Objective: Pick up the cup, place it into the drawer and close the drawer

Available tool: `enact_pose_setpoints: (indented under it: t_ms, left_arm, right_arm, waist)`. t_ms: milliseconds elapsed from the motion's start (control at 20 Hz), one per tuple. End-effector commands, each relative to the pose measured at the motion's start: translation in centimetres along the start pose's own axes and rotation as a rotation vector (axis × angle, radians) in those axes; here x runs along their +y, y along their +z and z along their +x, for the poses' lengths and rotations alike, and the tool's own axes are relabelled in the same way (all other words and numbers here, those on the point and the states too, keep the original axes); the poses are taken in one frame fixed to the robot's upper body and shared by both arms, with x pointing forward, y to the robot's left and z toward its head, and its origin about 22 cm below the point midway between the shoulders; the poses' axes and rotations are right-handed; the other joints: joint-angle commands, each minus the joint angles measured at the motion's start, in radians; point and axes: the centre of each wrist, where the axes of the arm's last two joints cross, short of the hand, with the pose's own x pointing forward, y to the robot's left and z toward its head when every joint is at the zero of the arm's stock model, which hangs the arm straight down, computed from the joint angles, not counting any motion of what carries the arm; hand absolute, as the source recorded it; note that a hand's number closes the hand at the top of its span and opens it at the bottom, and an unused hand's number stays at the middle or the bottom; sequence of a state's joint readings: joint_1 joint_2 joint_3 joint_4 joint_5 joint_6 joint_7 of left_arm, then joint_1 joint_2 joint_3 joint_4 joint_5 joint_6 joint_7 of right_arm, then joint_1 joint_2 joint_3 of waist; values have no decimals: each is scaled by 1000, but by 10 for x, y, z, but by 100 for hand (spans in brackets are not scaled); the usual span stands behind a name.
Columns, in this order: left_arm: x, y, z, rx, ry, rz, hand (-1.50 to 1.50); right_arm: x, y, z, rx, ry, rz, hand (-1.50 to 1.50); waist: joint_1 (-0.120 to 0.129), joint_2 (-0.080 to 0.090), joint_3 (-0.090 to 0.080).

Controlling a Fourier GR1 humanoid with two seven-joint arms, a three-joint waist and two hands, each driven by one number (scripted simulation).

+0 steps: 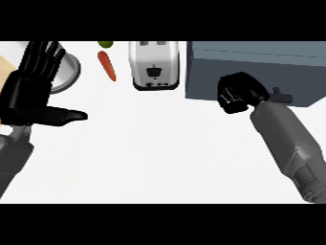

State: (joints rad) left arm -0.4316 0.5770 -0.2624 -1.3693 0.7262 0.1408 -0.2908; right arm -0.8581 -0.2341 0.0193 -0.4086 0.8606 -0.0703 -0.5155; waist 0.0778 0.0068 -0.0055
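At the drawer (pixel 264 72) front I see my right hand (pixel 237 93), fingers curled together, just beside the handle (pixel 281 95); no cup is visible, perhaps already inside. I judge withdrawing that hand comes next. My left hand (pixel 31 88) rests open, far left on the surface (pixel 158 143).

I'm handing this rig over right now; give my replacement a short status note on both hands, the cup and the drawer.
Left hand: open, fingers up, resting at the view's left.
Right hand: curled into a fist against the front of the grey drawer unit, beside its dark handle; whether it holds anything cannot be told.
Cup: not visible.
Drawer looks shut.
Left: confirm cup is inside, withdraw right hand.
Toaster and carrot untouched.
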Motion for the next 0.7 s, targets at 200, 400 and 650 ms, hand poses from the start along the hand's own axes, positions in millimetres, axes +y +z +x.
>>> enact_pose_setpoints:
  t_ms: [200, 400, 650]
  left_arm:
    - [-4, 4, -4, 13, 38, -49, -150]
    - [-10, 2, -9, 19, 46, -65, -150]
    - [0, 4, -10, 22, 30, -49, -150]
  right_arm:
    - [-49, 5, -23, 143, -62, -84, 150]
    - [-58, 4, -22, 121, -70, -116, 150]
    - [-65, 11, -30, 111, -103, -145, 150]
  waist:
    - [37, 40, 9]
    - [36, 46, 9]
    - [40, 45, 9]
